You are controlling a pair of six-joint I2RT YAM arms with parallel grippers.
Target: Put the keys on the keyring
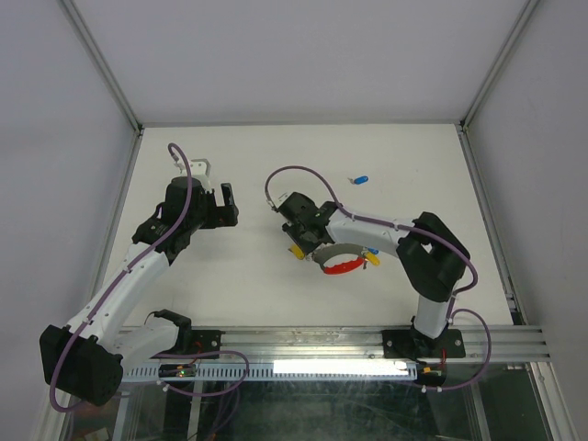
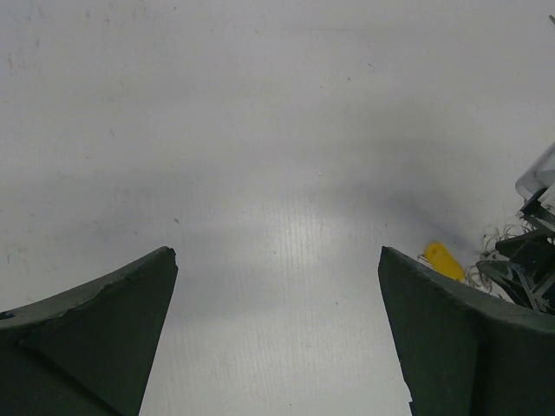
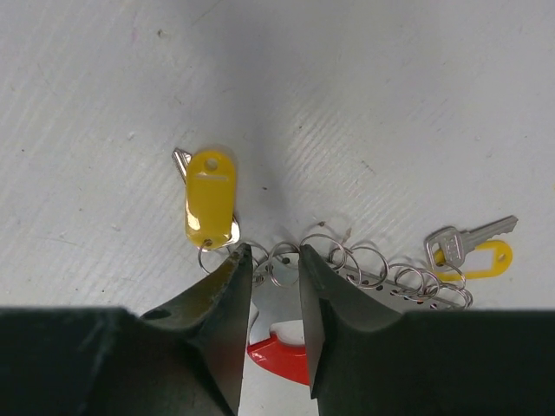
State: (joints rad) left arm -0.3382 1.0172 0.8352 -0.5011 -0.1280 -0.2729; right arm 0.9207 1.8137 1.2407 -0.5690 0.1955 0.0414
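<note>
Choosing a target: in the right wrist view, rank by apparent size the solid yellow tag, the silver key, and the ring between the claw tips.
1. solid yellow tag, bulkier
2. silver key, similar length
3. ring, clearly smallest

One yellow-headed key [image 3: 211, 198] lies flat on the tabletop [image 3: 364, 95]. Just beside it, the thin silvery keyring [image 3: 283, 257] sits between the tips of my right claw [image 3: 276, 254]. A blue key [image 1: 360, 179] lies well apart.
</note>
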